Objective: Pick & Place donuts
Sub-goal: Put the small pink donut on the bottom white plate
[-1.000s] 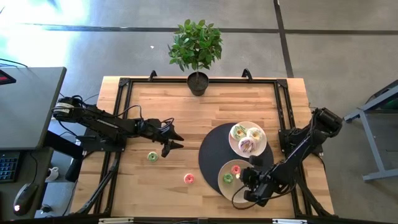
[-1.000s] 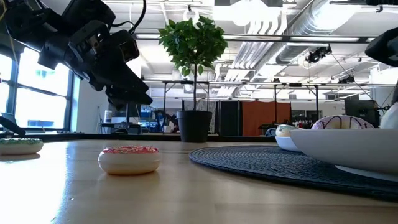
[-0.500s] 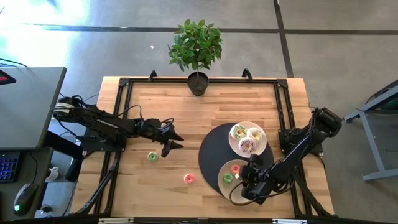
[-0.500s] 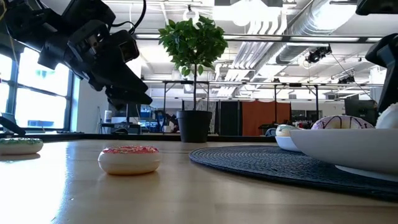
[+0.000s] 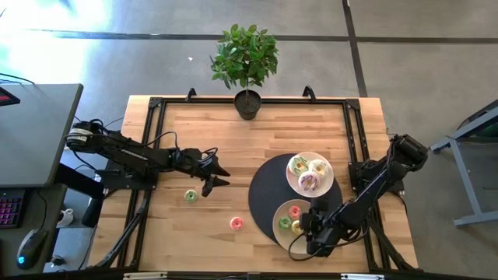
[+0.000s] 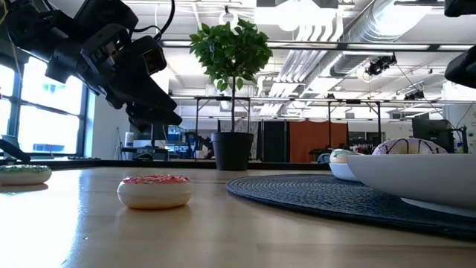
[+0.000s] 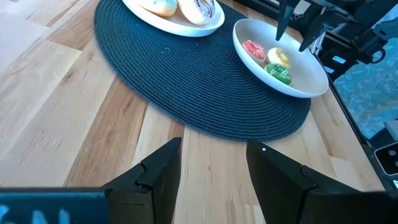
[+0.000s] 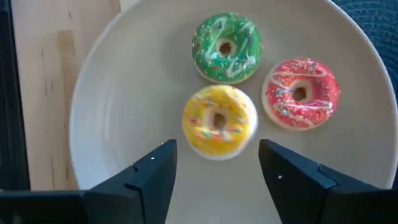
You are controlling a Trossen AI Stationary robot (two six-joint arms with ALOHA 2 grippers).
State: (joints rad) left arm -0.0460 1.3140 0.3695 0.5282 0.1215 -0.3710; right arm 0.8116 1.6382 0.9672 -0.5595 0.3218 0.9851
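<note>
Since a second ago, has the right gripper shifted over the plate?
Yes. In the high view the right gripper has drawn back toward the table's near edge, and a yellow donut now lies on the small plate.

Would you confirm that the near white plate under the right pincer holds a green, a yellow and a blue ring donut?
Not quite: the third is pink, not blue. The right wrist view shows the white plate holding the green ring donut, the yellow ring donut and the pink ring donut, with the open right pincer above.
</note>
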